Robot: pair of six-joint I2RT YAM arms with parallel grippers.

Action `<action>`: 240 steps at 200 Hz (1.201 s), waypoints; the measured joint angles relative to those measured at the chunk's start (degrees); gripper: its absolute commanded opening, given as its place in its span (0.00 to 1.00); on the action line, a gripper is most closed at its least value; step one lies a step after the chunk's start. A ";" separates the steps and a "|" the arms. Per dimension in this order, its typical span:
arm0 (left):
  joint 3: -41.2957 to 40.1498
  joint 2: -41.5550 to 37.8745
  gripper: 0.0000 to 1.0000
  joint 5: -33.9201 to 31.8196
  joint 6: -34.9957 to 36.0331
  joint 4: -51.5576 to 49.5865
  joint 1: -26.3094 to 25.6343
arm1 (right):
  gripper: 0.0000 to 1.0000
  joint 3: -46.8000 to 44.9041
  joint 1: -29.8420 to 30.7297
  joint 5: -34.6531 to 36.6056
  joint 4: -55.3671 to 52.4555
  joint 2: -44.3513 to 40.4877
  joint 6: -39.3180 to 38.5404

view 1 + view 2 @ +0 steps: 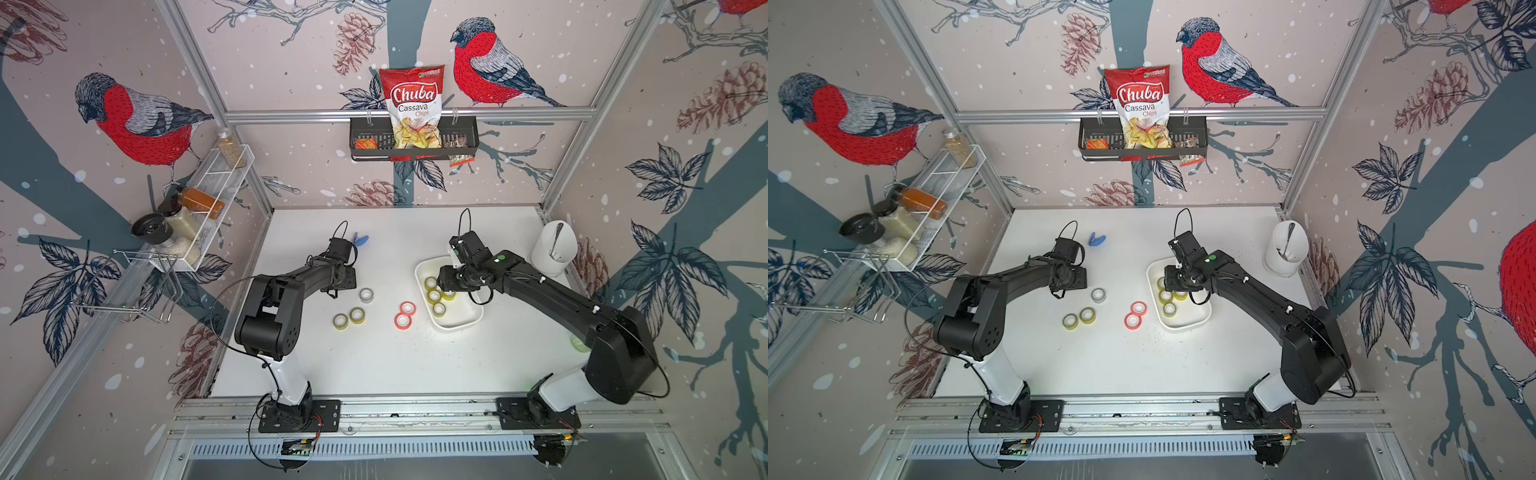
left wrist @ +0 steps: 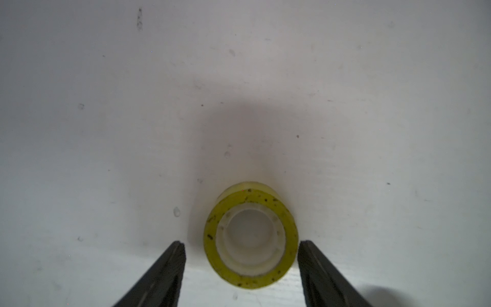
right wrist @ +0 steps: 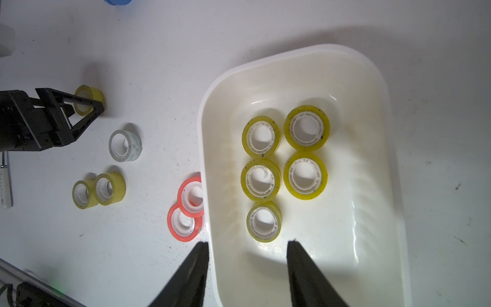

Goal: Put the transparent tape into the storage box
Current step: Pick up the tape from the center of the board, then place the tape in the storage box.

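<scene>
In the storage box [image 3: 385, 138], on the table's right side: five yellow-tinted transparent tape rolls [image 3: 305, 175] with white cores, lying flat in rows of three and two. In the black basket [image 1: 465, 139] on the back rail: a red-and-white bag [image 1: 413, 104] reading "Chuba Cassava Chips", plus small packets too small to read. In the white cup [image 1: 552, 253] at the table's right edge: a metal utensil [image 1: 556, 241]. In the white wire rack [image 1: 224, 174] on the left wall: jars, labels not legible.

Left gripper [image 2: 240, 244]: jaws partly apart, straddling a sixth yellow roll [image 2: 251, 196] flat on the table. Clear gap at one finger, the other just beside the roll, contact uncertain. Right gripper [image 3: 247, 242]: jaws partly apart, empty, hanging over one end of the box.

Shown by the wrist views only: that sixth roll, hidden under the left arm in both top views, and the full count in the box, partly covered by the right arm from above.

Loose on the table between the arms: two more yellow rolls [image 1: 357, 314], a grey-white roll [image 1: 366, 294] with print too small to read, and two red rolls [image 1: 407, 308] just beside the box.
</scene>
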 measured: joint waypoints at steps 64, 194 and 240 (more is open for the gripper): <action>0.22 0.26 0.67 -0.22 0.20 2.03 0.00 | 0.53 -0.31 -0.35 -0.20 0.00 -0.35 1.01; -0.63 -6.47 0.56 0.24 -0.24 0.94 -1.25 | 0.52 -1.18 -2.23 -0.39 0.02 -1.55 1.27; 0.85 -12.26 0.55 0.72 -1.99 -3.37 -6.56 | 0.53 -2.08 -6.08 -1.03 0.07 -2.73 1.53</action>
